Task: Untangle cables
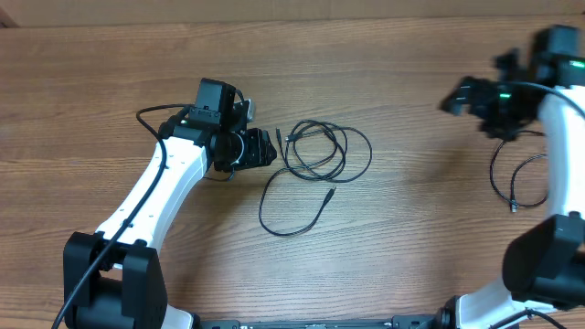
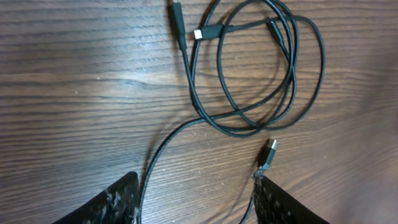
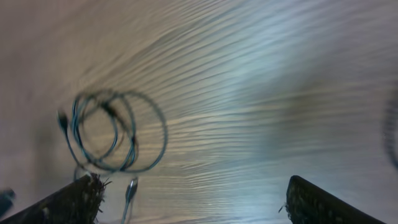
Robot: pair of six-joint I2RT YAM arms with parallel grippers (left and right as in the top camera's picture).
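Looped cables lie mid table, just ahead of left gripper, jaws apart, empty; right gripper wide apart too. Thin, light, floppy, prob. slippery; grab near plug end.

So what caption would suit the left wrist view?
Left gripper, open, poised above looped black cables on a wood table.

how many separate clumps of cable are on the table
2: a looped bundle at the centre, and a loose cable at the far right edge. The bundle may hold more than one cord.
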